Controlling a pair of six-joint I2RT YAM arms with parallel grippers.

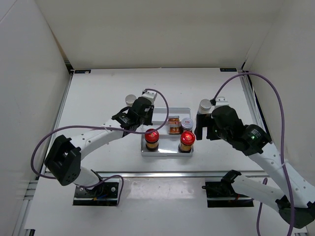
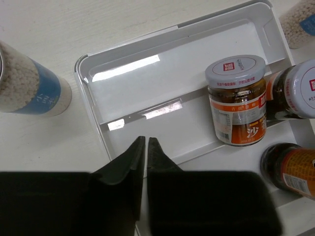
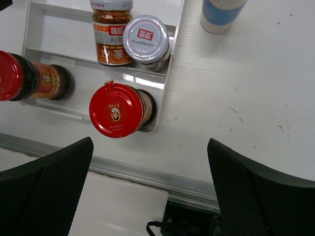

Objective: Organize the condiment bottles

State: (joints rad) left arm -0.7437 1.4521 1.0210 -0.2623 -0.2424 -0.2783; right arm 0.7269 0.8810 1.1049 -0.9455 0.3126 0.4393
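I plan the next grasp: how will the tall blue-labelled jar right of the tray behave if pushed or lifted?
This jar is tall and narrow, so a high push would probably tip it. Its round side looks smooth, perhaps slippery. It appears full of white grains, so likely heavy.

Bright overhead light, glare streaks across the tray, soft shadows

A robotics lab is indicated: a white worktop walled by plain panels, with 2 cabled arms bolted at its edge.
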